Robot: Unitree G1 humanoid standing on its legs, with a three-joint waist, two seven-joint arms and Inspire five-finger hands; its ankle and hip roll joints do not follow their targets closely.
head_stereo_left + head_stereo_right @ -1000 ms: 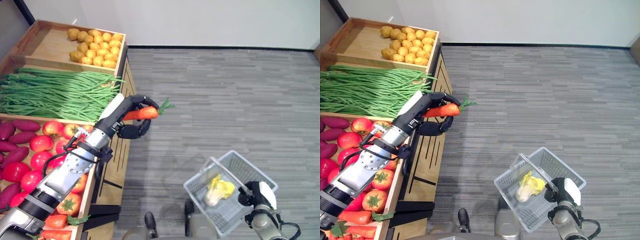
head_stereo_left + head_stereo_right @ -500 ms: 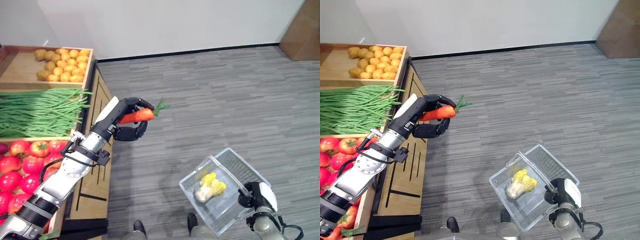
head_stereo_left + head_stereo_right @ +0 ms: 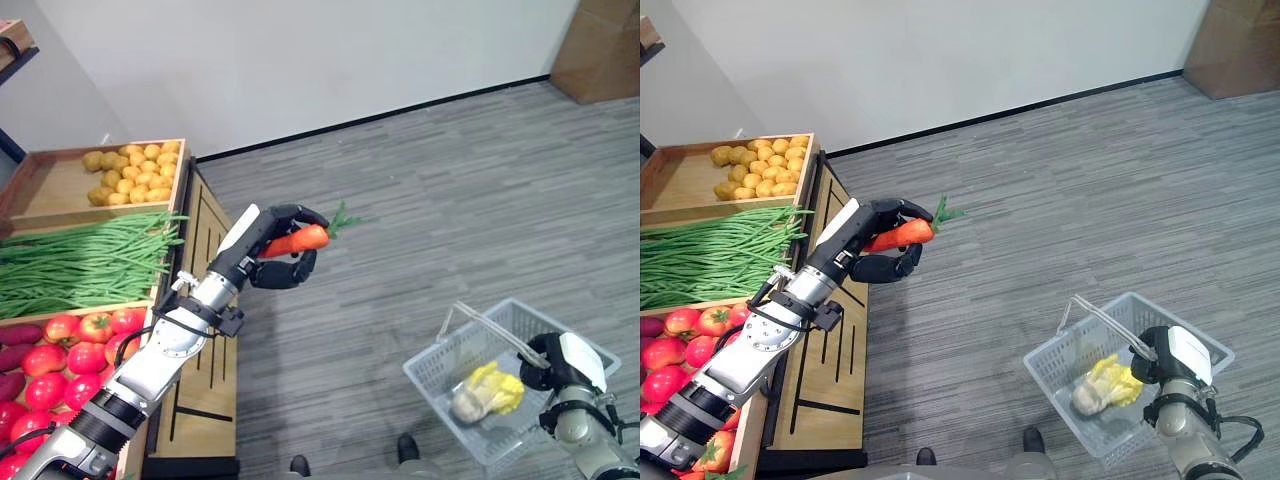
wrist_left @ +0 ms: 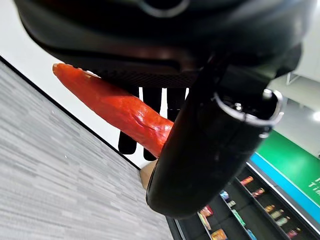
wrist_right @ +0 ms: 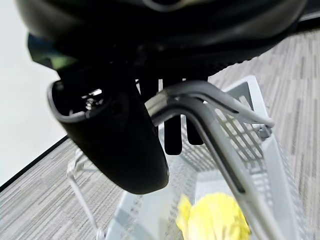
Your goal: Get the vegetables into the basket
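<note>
Now the left robot hand holds a carrot curled in its fingers, out over the grey floor just beside the wooden produce stand. Lower right, the right robot hand grips the handle of the light grey plastic basket, where a yellow-green cabbage lies inside, well apart from the carrot.

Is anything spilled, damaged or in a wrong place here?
Nothing stands out. The left robot hand holds the carrot in the air over the floor, apart from the basket. The right robot hand holds the basket's handle, with one yellow vegetable inside. Nothing lies spilled on the floor.
</note>
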